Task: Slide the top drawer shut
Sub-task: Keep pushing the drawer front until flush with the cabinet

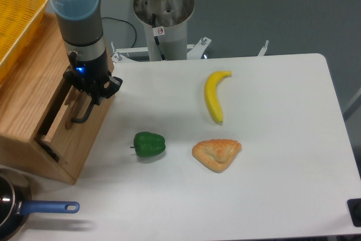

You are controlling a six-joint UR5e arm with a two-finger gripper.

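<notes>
At the far left a yellow basket (14, 21) rests on top of a light-oak cabinet (28, 91) that stands on the left edge of the white bench (271, 156). The top drawer (67, 125) sits in the cabinet's right-facing side, pushed almost flush with only a narrow dark gap showing along its upper edge, and its black bar handle (84, 111) juts out toward the bench. The hand (90, 91) hangs right at the upper end of that handle, pressed against the drawer front; whether its fingers are closed around the bar or simply bearing on it cannot be told from this angle. At the near left corner a dark pan with a blue handle (48, 207) pokes into view. Right of the cabinet a green pepper (149, 144) lies on the bench, then a tan pastry (216, 154) near it, and farther back a banana (214, 95) lies lengthwise, well apart from the drawer.
</notes>
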